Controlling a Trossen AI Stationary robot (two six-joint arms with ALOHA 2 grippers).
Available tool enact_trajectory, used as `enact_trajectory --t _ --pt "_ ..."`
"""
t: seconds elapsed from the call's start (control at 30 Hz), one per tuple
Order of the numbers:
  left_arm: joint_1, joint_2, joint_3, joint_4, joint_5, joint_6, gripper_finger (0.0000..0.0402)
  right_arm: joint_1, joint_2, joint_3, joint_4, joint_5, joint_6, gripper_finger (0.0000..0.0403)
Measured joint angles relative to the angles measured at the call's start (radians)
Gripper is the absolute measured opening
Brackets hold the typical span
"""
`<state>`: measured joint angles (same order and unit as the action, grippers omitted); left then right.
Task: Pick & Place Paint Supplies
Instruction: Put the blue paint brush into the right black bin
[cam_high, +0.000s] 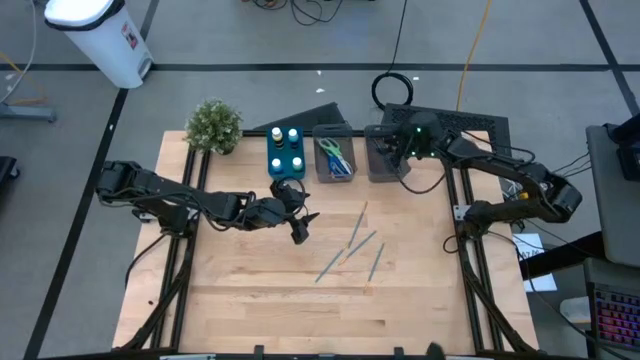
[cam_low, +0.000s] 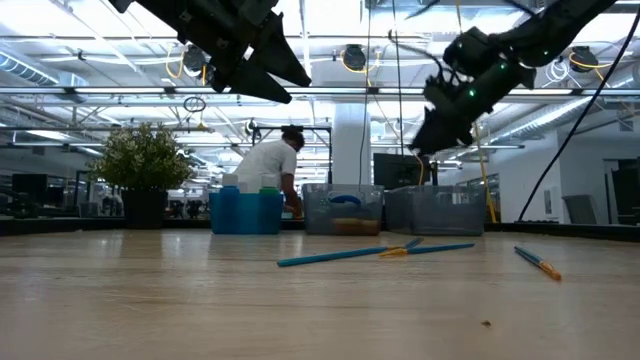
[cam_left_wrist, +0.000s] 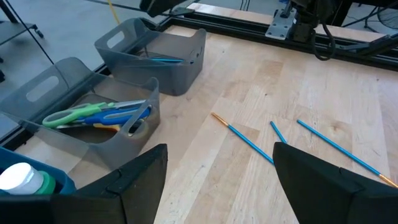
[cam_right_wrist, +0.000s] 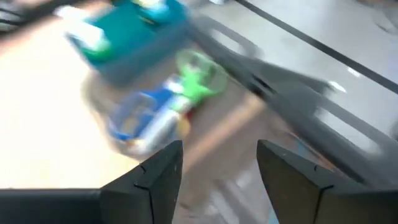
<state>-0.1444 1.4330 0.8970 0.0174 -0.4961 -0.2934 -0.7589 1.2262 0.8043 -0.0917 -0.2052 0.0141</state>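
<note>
While both tools gape, blue bin (cam_high: 287, 157) w/ bottles (cam_high: 285, 146), mid bin (cam_high: 334, 158) – scissors (cam_high: 334, 158).

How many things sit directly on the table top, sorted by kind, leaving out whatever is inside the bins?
Thin blue brushes lying loose on the wood: 4
Grey plastic rectangular bins: 2
Blue plastic rectangular bin: 1
Small green potted plant: 1
Total: 8

Bright, even overhead light leaves only soft shadows on the table (cam_high: 300, 290), ceiling lamps glare in the low view, and the right wrist view is smeared by motion blur.
</note>
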Motion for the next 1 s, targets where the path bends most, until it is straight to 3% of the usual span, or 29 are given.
enact_trajectory --t 0.2,0.37,0.53,0.67,1.0 --pt "0.0 0.0 0.0 0.0 0.0 -0.004 0.0301 0.158 -0.009 0.0 0.078 -0.139 -0.005 0.0195" --pt "0.0 0.0 0.0 0.0 0.0 -0.025 0.0301 0.345 0.033 -0.013 0.085 -0.119 -0.118 0.0196" --pt "0.0 0.0 0.0 0.0 0.0 -0.03 0.0301 0.49 0.131 -0.06 0.124 -0.023 -0.211 0.0192" --pt "0.0 0.0 0.0 0.0 0.0 -0.03 0.0301 0.533 0.233 -0.073 0.123 -0.002 -0.226 0.0181" --pt "0.0 0.0 0.0 -0.016 0.002 -0.029 0.0301 0.505 0.396 -0.071 0.127 -0.002 -0.27 0.0152"
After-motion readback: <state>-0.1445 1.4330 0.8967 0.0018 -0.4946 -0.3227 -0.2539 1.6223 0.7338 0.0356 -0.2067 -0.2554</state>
